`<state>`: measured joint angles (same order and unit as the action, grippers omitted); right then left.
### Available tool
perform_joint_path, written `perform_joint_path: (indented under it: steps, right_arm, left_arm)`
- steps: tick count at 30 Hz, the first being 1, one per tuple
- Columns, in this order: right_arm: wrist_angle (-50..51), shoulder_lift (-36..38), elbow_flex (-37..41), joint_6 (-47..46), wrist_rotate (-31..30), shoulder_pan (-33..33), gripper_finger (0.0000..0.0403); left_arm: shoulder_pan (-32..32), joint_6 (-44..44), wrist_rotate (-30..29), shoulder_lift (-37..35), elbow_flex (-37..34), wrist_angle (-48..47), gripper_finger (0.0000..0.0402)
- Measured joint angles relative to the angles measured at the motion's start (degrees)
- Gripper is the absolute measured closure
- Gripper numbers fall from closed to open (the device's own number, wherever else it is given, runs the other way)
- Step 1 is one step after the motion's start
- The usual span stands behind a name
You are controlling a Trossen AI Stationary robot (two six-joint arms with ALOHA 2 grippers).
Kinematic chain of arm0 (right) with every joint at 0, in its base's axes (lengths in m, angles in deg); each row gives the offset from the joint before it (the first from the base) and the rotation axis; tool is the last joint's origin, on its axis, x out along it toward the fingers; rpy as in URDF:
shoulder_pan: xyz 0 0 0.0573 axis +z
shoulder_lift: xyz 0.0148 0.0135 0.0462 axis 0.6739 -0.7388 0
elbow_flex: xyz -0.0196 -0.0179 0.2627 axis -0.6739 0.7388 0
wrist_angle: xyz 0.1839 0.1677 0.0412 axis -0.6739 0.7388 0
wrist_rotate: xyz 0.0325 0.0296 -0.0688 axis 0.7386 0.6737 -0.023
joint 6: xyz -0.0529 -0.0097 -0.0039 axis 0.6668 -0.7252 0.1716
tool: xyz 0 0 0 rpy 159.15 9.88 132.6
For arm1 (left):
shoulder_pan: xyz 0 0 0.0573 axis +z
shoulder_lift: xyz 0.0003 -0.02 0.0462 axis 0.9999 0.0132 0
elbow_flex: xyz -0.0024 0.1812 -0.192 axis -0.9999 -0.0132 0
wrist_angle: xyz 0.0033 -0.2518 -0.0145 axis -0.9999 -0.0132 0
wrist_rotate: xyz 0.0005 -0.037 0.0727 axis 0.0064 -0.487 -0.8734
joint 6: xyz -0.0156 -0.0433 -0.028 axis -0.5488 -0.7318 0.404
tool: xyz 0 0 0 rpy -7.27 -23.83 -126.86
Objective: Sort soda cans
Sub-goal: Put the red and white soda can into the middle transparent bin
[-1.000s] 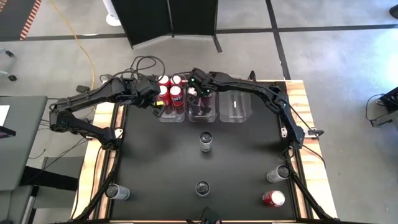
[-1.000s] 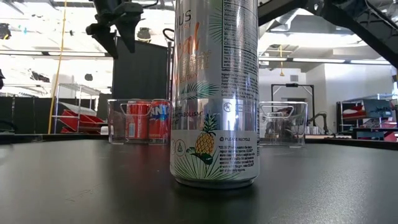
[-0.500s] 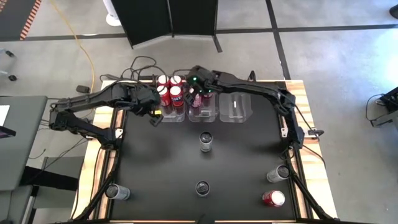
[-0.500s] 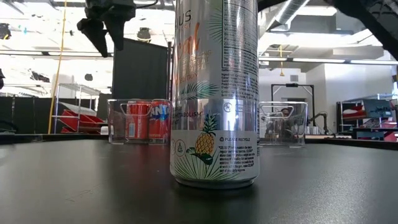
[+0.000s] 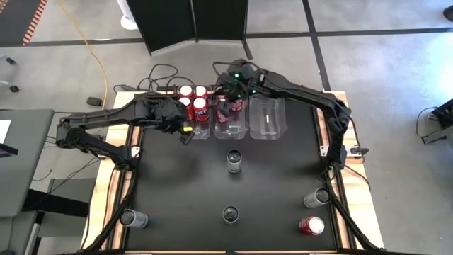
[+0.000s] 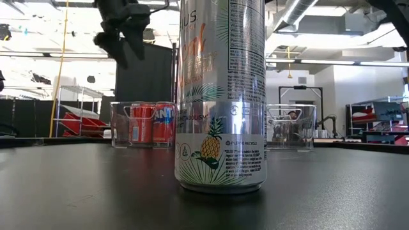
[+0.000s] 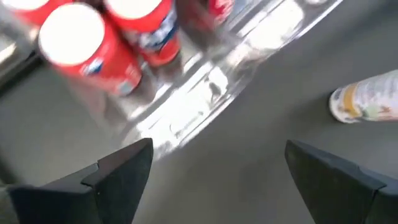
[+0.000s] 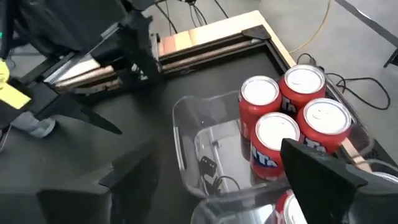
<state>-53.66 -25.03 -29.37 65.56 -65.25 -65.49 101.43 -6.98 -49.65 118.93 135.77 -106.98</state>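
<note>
Soda cans, high view: four red cylindrical cans with pale tops point(image 5: 192, 101) stand upright in the leftmost clear plastic bin point(image 5: 185, 132) at upper centre. I judge the nearest unsorted one to be the silver-grey dark-topped can point(image 5: 233, 161) at mid-frame, upright, lying below and right of my left gripper point(image 5: 182, 133), which hangs empty just below that bin. My right gripper point(image 5: 228, 99) sits over the middle clear bin point(image 5: 231, 127); I judge the left the freer to reach. Four more cans stand well apart along the lower frame: silver-grey ones point(image 5: 230, 213) point(image 5: 134, 219) point(image 5: 317, 197) and a red one point(image 5: 311, 226). All rest on the black tabletop point(image 5: 177, 184).

Low view: a tall silver can with pineapple print point(image 6: 221, 96) fills the centre; red cans in a bin show behind at left, with shelving and ceiling lights beyond.

Left wrist view: both dark fingers point(image 7: 118, 171) are spread wide, holding nothing, red cans beyond them.

Right wrist view: fingers point(image 8: 329, 171) likewise parted and empty above a bin.
</note>
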Motion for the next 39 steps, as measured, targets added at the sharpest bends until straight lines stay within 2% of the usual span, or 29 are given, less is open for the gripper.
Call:
perform_joint_path:
  steps: [4, 8, 12, 15, 20, 25, 28, 32, 35, 39]
  right_arm:
    - [4.3, 2.1, 0.0, 2.3, 0.1, -1.2, 0.0102]
    - [10.1, 4.2, 0.0, 4.6, 0.1, -2.8, 0.0153]
    - [14.4, 7.0, 1.7, 5.7, 1.3, -3.9, 0.0215]
    - [13.1, 11.1, 6.9, 5.7, 3.5, -4.6, 0.0263]
    - [6.3, 19.5, 19.6, 5.0, 5.1, -6.3, 0.0334]
    - [4.1, 27.9, 30.9, -0.8, 7.9, -7.7, 0.0389]
    - [3.0, 33.0, 36.0, -4.5, 8.0, -7.1, 0.0396]
    - [2.4, 37.7, 39.9, -10.9, 7.8, -4.3, 0.0381]
    - [1.5, 40.7, 40.9, -15.7, 5.7, 0.1, 0.0377]
    - [5.4, 42.4, 41.2, -21.6, -2.5, 8.2, 0.0384]
  left_arm:
    - [0.4, 4.9, -1.3, 0.9, -2.5, 11.8, 0.004]
    - [0.8, 3.6, -1.5, 2.2, -4.3, 24.3, 0.004]
    - [1.3, 1.6, -1.1, 4.5, -4.6, 31.1, 0.004]
    - [1.8, 2.2, -0.8, 6.9, -4.6, 33.1, 0.004]
    - [1.2, 3.1, 3.7, 10.2, -4.6, 37.2, 0.0046]
    - [-0.1, 7.2, 5.0, 10.3, -4.5, 43.9, 0.0086]
    - [-0.5, 13.4, 5.0, 9.4, -4.5, 45.6, 0.0117]
    - [-1.9, 21.1, 6.4, 8.3, -3.3, 44.7, 0.0154]
    - [-3.6, 19.7, 11.4, 7.4, -2.9, 44.2, 0.0175]
    - [-6.4, 12.8, 16.1, 6.5, -2.5, 42.5, 0.0188]
